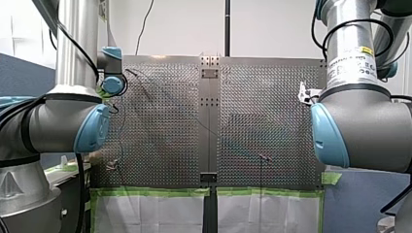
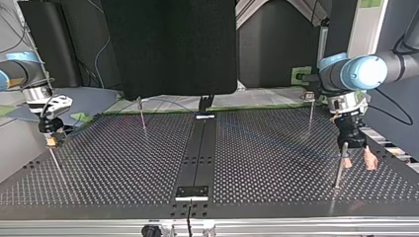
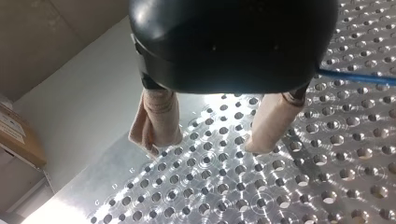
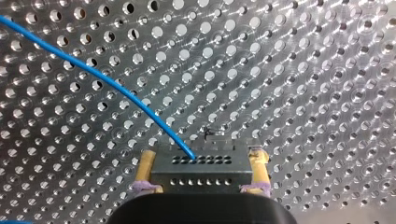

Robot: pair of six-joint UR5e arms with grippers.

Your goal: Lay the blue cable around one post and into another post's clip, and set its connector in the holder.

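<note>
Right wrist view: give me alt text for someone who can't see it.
My right hand holds the grey connector between its two yellow-padded fingers. The blue cable runs from the connector away across the perforated table.

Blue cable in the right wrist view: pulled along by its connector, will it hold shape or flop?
Likely floppy: the blue cable is thin and sweeps in a loose curve from the connector held by my right gripper. Probably light, so it should trail rather than resist.
</note>
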